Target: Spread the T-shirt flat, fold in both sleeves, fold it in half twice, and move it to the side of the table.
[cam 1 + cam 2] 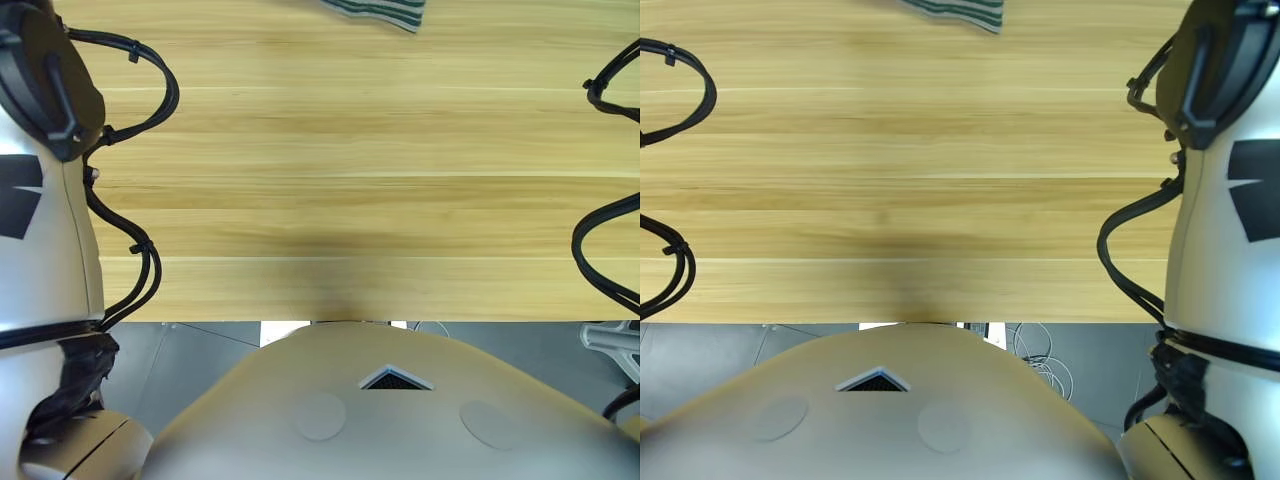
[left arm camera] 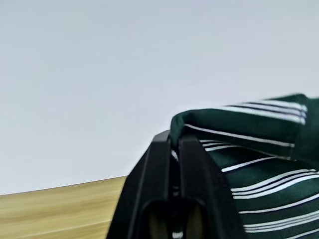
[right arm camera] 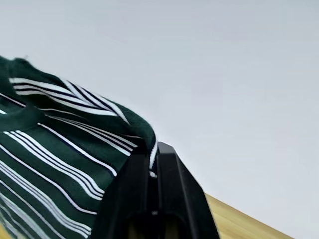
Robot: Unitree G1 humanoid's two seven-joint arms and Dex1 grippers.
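At the near edge of the worktop (image 1: 330,200), pale wood planks run from side to side, their grain lines running the same way. Farther out, about midway across, a small piece of the T-shirt (image 1: 385,10) shows: dark green cloth with thin white stripes. The top of the head views cuts it off, so how the rest of it lies cannot be told. Beyond that, the left gripper (image 2: 174,142) has its black jaws pressed together on a fold of the striped cloth, which bunches over and beside the tips; the lower parts of the jaws are cut off at the frame's edge. The right gripper (image 3: 152,155) likewise has its jaws clenched on a pinch of the cloth, with a sliver of white stripe caught between them. Behind both lie a strip of the wood and a plain white wall (image 2: 124,59). Whether the gripped cloth hangs above the worktop or touches it is hidden.
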